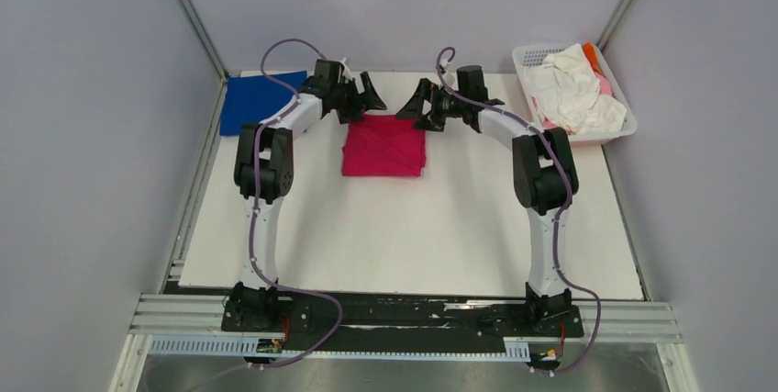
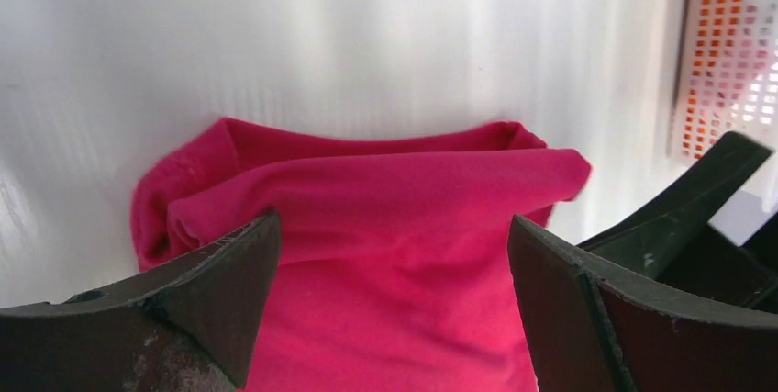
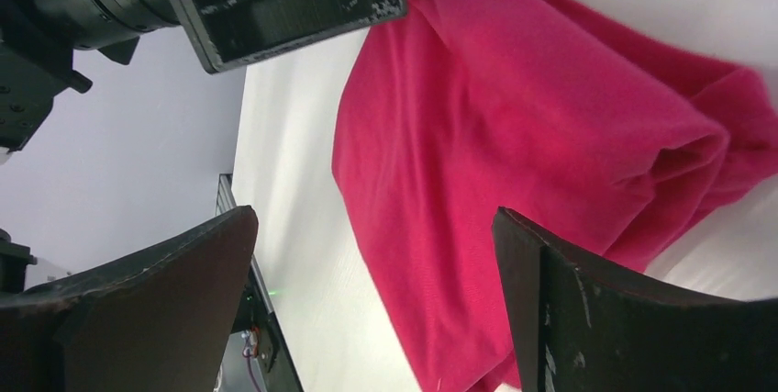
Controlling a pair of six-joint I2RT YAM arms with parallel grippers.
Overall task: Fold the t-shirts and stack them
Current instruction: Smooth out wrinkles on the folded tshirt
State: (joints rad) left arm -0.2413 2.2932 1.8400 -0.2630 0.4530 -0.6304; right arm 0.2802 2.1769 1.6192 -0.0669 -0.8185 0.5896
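A magenta-red t-shirt (image 1: 384, 146) lies folded in a rough rectangle on the white table, near the back middle. It shows in the left wrist view (image 2: 385, 227) and in the right wrist view (image 3: 514, 135). My left gripper (image 1: 365, 96) hovers open over its far left corner, holding nothing. My right gripper (image 1: 419, 103) hovers open over its far right corner, holding nothing. A royal-blue t-shirt (image 1: 257, 98) lies folded at the back left. White, pink and orange shirts (image 1: 573, 89) are heaped in the basket.
A white plastic lattice basket (image 1: 620, 128) stands at the back right corner; its wall shows in the left wrist view (image 2: 729, 52). Grey walls close in the table on three sides. The white table top (image 1: 413, 236) stretches toward the arm bases.
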